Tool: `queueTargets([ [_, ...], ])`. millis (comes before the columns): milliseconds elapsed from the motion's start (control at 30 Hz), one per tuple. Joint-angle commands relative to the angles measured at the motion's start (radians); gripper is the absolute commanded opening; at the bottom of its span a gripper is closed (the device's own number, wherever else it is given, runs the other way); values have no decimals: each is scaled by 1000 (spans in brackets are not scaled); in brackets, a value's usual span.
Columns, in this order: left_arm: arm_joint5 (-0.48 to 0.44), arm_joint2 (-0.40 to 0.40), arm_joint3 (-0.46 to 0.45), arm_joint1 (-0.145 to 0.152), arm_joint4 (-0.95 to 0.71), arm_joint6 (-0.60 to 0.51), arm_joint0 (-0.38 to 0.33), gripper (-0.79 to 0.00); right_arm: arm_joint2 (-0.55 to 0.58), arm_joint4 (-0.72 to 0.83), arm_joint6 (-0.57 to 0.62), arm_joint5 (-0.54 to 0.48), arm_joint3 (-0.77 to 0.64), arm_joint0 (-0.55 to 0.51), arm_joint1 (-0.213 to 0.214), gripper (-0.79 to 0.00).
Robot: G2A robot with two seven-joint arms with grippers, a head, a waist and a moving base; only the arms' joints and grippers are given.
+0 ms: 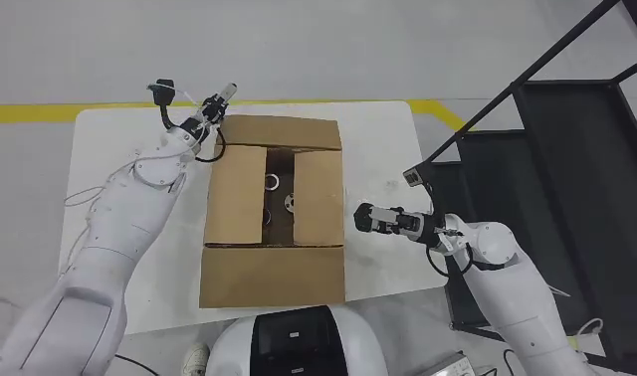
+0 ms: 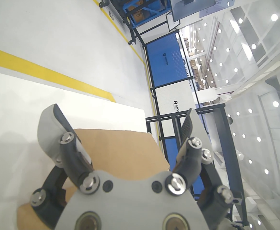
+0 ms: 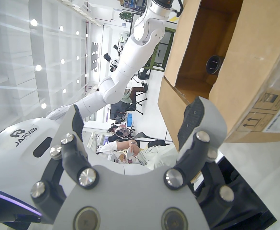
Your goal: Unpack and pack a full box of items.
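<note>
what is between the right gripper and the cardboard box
Nothing stands there. In the top view, a short strip of bare white table separates the right gripper from the near side of the cardboard box.

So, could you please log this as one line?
box part open | left gripper open, far corner | right gripper open, beside box

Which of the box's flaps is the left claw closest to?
The far flap, folded out away from the robot. The left gripper is at its corner; the other three lie farther off.
</note>
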Motion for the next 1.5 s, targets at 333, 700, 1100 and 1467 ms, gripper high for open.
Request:
queueTargets([
  [333,-81,-105,34,35,9,-1,25,0,-46,-55,-34,28,-3,40,-2,0],
  [700,-203,-408,-252,153,-147,-262,285,0,-185,-340,-220,255,-115,139,-16,0],
  [1100,-296,-667,-584,249,-94,-646,595,0,-434,-440,-335,547,-61,340,-69,0],
  [1467,-355,-652,-696,294,-99,-874,682,0,-524,-390,-358,571,20,434,-104,0],
])
